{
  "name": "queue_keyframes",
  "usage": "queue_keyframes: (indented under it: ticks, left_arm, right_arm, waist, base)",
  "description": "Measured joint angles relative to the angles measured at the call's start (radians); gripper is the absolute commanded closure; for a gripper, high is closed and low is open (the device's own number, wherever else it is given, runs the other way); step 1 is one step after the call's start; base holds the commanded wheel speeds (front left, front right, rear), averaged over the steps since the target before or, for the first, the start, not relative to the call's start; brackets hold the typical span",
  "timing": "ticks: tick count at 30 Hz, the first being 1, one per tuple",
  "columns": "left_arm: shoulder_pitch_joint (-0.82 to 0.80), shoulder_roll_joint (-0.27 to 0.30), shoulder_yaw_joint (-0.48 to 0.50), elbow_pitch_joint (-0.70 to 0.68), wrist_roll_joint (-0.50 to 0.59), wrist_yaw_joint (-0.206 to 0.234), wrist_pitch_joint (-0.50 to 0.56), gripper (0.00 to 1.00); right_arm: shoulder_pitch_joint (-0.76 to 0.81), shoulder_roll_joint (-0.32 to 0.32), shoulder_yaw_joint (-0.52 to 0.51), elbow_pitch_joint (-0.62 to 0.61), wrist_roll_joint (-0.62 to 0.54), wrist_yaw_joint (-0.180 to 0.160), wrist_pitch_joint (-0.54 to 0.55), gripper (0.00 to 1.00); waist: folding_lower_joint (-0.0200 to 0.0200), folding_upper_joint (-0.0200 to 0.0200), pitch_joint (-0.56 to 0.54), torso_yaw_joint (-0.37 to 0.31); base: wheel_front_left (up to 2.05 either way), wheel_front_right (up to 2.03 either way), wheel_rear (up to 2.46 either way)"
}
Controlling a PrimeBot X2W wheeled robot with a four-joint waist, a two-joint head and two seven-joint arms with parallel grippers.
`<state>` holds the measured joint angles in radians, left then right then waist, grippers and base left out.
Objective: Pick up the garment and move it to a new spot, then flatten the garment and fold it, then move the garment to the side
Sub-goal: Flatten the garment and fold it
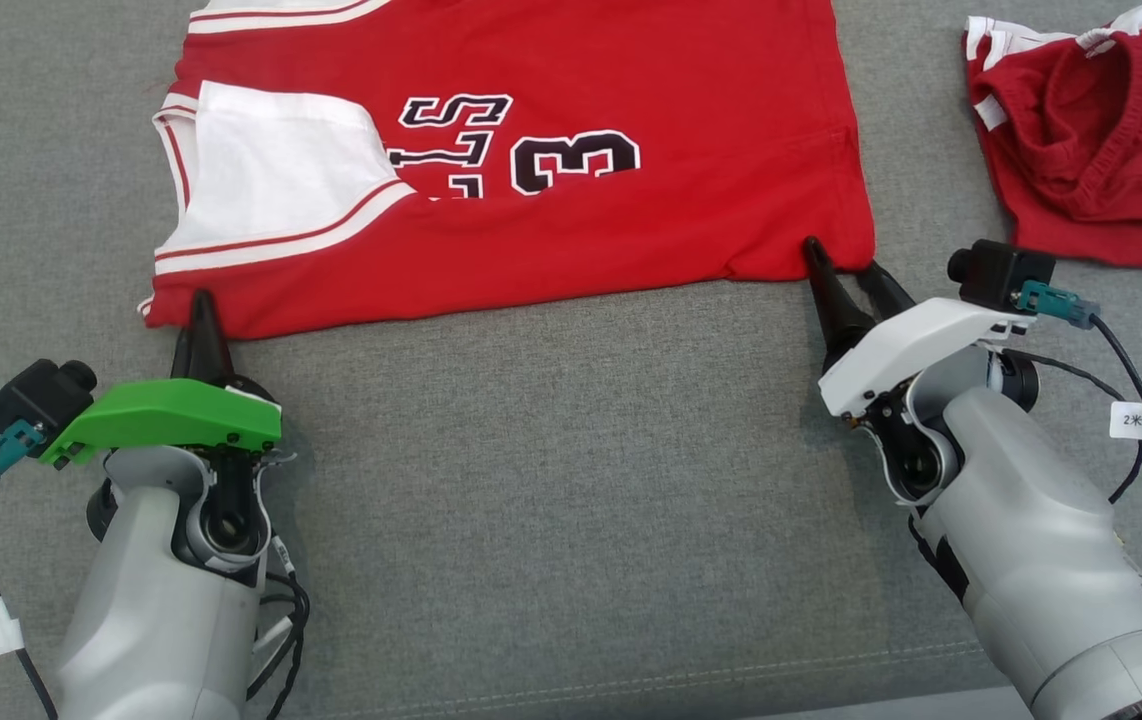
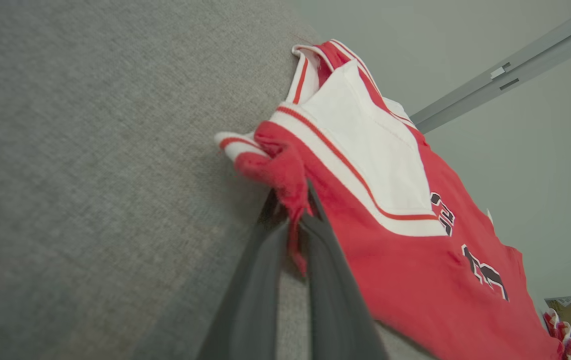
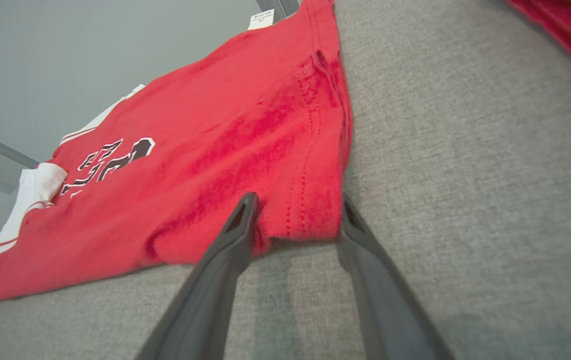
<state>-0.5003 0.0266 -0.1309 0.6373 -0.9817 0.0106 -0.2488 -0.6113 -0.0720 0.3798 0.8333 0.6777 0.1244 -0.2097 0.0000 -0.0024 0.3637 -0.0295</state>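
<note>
Left gripper (image 1: 200,303) clamps the near shoulder corner of the red jersey (image 1: 631,200) lying flat on the grey worktop (image 1: 551,480), while right gripper (image 1: 841,255) straddles the near hem corner wide open, so this is likely fold-grasp stage and next the right must close before both lift.

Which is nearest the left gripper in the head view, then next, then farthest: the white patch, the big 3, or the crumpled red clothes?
1. White patch, just above the left gripper, on the jersey's left side.
2. Big 3, at the jersey's middle.
3. Crumpled red clothes, far right, off the jersey.
</note>
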Motion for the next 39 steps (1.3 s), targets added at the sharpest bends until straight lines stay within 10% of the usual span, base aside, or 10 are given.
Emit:
queue_keyframes:
  ticks: [19,39]
  left_arm:
    - [-0.001,-0.005,0.042,-0.062,0.002,-0.041,-0.003,1.0]
    - [0.396,-0.005,0.103,-0.291,0.019,-0.067,-0.003,1.0]
  right_arm:
    - [0.028,0.002,-0.016,-0.091,0.072,0.0,-0.037,1.0]
    - [0.372,-0.084,0.036,-0.339,0.081,0.0,-0.038,1.0]
  waist:
    - [0.0,0.0,-0.026,-0.004]
    - [0.0,0.0,-0.185,-0.022]
  base:
    - [0.0,0.0,0.0]
    - [0.0,0.0,0.0]
